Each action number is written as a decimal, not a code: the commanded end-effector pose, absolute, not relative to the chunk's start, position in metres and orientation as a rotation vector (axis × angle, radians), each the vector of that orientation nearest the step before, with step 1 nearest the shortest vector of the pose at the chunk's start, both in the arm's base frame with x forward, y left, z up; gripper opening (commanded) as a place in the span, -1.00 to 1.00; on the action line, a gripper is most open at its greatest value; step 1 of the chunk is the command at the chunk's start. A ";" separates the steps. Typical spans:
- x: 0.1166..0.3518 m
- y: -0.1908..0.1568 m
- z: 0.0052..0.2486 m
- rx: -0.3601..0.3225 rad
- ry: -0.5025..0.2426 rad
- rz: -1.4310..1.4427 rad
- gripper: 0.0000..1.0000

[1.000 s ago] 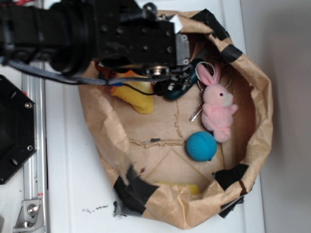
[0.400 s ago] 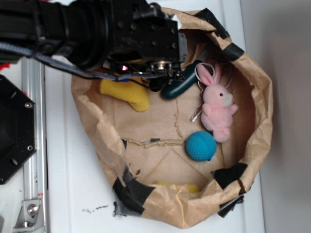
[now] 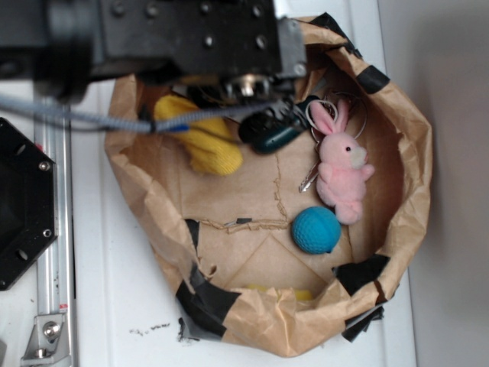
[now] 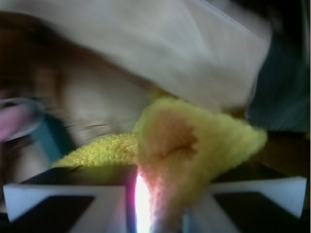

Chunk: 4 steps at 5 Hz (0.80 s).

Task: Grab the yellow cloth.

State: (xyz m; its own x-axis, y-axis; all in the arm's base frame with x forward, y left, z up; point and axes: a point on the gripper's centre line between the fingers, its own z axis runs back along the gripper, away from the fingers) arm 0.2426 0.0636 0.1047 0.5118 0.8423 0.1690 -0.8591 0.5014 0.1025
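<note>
The yellow cloth (image 3: 200, 142) is a knitted piece at the upper left inside the brown paper bag (image 3: 413, 160). In the exterior view my black arm (image 3: 176, 34) hangs over the bag's top edge and hides the fingers and the cloth's upper end. The wrist view shows the yellow cloth (image 4: 194, 141) bunched up and pinched between the two white-and-black fingers (image 4: 73, 199). My gripper (image 4: 160, 199) is shut on it. The wrist picture is blurred.
A pink plush bunny (image 3: 341, 172) with keys (image 3: 308, 180) lies at the bag's right, a blue ball (image 3: 315, 229) below it. A dark teal object (image 3: 272, 131) sits right of the cloth. A small yellow sliver (image 3: 284, 293) lies by the bag's front wall. Black base plate (image 3: 21, 206) at left.
The arm has risen toward the camera and looks larger and blurred. The yellow cloth has come up with it and shifted slightly right. The bag's left wall has sprung outward.
</note>
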 end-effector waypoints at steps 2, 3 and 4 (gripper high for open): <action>0.239 0.017 0.164 0.164 -0.257 0.288 -1.00; 0.231 0.035 0.158 -0.019 -0.366 0.063 -1.00; 0.229 0.039 0.157 0.056 -0.395 0.121 -1.00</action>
